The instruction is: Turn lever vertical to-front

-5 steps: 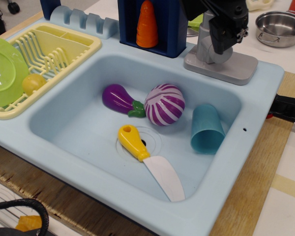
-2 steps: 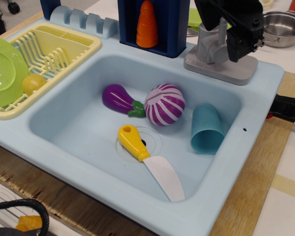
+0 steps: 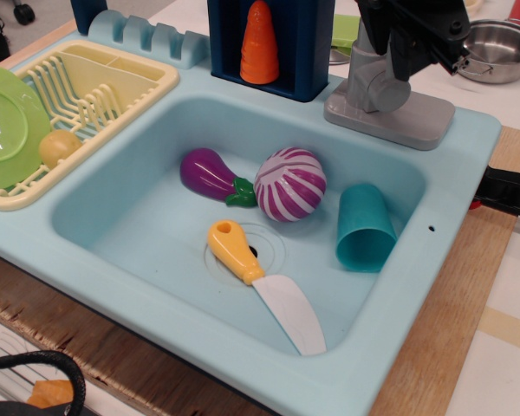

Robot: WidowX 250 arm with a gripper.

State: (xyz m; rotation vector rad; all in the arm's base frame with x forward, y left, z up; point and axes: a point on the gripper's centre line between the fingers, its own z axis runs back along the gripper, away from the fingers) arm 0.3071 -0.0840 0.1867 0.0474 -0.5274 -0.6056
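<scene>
The lever (image 3: pixel 383 85) is a grey handle with a rounded knob on a grey post, standing on a flat grey base (image 3: pixel 416 126) at the back right corner of the light blue toy sink (image 3: pixel 156 251). The knob end points toward the front of the sink. My black gripper (image 3: pixel 407 42) hangs just above the lever's top at the upper edge of the view. Its jaws are partly closed, with the grey post showing below them. Its upper part is cut off by the frame.
In the basin lie a purple eggplant (image 3: pixel 208 173), a striped purple onion (image 3: pixel 289 184), a teal cup (image 3: pixel 364 227) on its side and a yellow-handled white knife (image 3: pixel 260 282). A steel pot (image 3: pixel 498 48) stands back right. A yellow dish rack (image 3: pixel 87 95) with a green plate (image 3: pixel 4 126) is at the left. An orange carrot (image 3: pixel 259 43) sits in a blue holder behind.
My gripper has moved to the right above the lever. The lever's grey knob still shows and points to the front.
</scene>
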